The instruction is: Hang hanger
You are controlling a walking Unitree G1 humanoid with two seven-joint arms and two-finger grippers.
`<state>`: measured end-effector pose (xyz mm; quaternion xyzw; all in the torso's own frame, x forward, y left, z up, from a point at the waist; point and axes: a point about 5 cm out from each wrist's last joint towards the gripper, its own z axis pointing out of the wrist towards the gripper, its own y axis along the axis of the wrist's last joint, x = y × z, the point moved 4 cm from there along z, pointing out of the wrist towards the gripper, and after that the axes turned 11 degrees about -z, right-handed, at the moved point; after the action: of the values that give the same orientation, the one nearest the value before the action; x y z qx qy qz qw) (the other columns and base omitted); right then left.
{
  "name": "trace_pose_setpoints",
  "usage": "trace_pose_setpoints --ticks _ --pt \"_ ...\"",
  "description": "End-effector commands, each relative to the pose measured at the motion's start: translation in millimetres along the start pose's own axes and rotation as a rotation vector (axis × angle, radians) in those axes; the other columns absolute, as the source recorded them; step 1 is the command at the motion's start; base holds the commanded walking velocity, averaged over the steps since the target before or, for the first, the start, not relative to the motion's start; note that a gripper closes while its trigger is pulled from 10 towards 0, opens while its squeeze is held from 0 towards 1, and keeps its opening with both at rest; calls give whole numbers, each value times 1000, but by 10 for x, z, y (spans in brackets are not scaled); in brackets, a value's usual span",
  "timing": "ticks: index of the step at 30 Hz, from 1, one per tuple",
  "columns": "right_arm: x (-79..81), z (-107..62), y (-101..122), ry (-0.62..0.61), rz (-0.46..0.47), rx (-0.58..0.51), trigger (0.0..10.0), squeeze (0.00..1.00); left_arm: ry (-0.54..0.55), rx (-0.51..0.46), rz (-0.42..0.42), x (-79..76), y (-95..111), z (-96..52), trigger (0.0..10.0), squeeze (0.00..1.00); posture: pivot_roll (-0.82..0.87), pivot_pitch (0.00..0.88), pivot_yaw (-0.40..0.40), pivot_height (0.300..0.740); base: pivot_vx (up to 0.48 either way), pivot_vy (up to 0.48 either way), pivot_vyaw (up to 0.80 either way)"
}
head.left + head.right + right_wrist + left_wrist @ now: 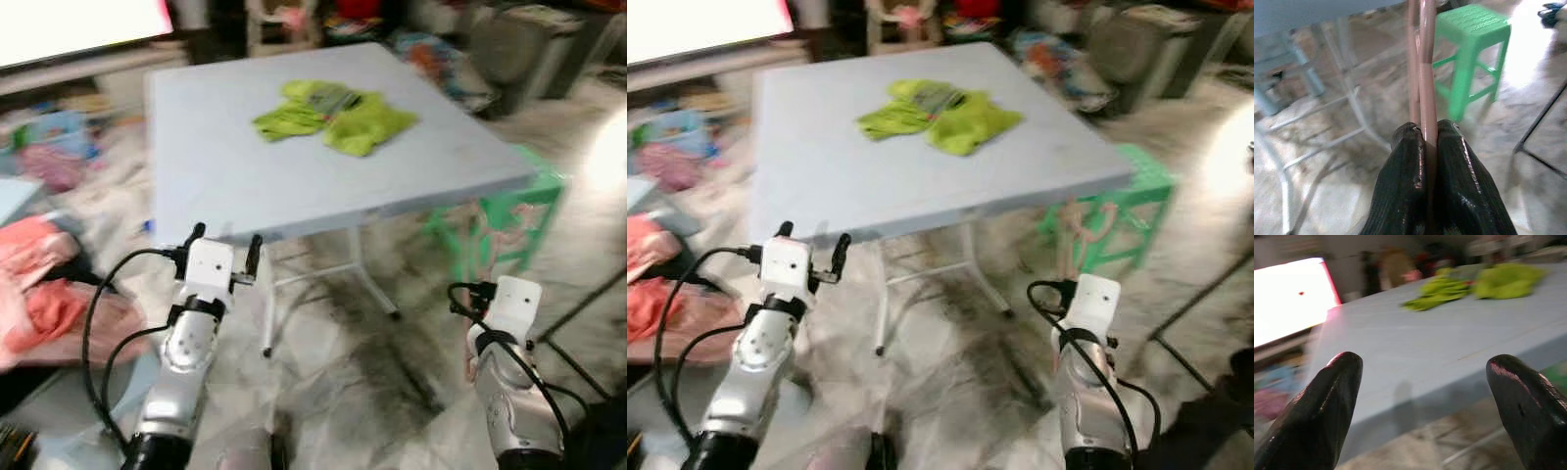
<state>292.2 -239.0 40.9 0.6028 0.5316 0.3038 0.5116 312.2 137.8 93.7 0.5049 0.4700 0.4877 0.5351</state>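
**Thin pink hanger pinched in the right end effector, nothing yet to hang it on**

The right end effector (1427, 142) is clenched on the hanger (1423, 73), a slim pinkish rod that runs straight out from between the two black fingertips. In the right eye view the hanger (1073, 235) rises just ahead of that end effector, in front of the green stool (1117, 201), which stands beyond it. The left end effector (223, 247) is released, its fingers spread wide, with the near edge of the desk (294, 186) just ahead of it and a yellow-green garment (338, 116) lying well beyond, toward the far side of the desk.

Judging by its thinness, the hanger is light and fairly stiff, probably smooth plastic or coated wire, so it could swivel or slide in a two-finger pinch. The hold sits on a narrow straight stretch; which part of the hanger that is cannot be told. A firm grip close to the hook would likely steady it best. The views are blurred, and no rail is visible.
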Motion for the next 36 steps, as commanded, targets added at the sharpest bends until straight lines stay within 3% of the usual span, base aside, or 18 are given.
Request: trace_pose_setpoints --ticks 1,5,12,16,20,27,31,36 --pt "-141 -25 -5 -48 0 -6 10000 0 -14 6 -43 -28 20 29 10000 0 -68 0 19 740 0 0 0" --pt "-158 -28 -23 -52 -4 0 10000 0 -37 32 -75 -56 -23 21 10000 0 -71 0 15 740 0 0 0" --pt "-185 -42 -9 -57 -12 -13 10000 0 -192 127 -176 -275 -153 -52 10000 0 -59 0 -18 740 0 0 0" --pt "-143 -10 106 -34 -37 -36 10000 0 -208 142 -172 -236 -174 -29 10000 0 -51 0 -55 740 0 0 0" --pt "-120 4 93 -32 -36 -32 10000 0 -195 162 -200 -188 -197 -21 10000 0 -52 0 -27 740 0 0 -314" --pt "-176 -42 40 -76 -12 -40 10000 0 -251 179 -204 -272 -195 -63 10000 0 -54 0 11 740 0 0 -800" --pt "-202 -72 204 -91 19 -146 10000 0 -254 147 -167 -269 -131 -22 10000 0 -50 0 12 740 0 0 -662" --pt "-165 -53 463 -85 -64 -249 10000 0 -236 142 -166 -250 -125 8 10000 0 -52 0 10 740 0 0 0"
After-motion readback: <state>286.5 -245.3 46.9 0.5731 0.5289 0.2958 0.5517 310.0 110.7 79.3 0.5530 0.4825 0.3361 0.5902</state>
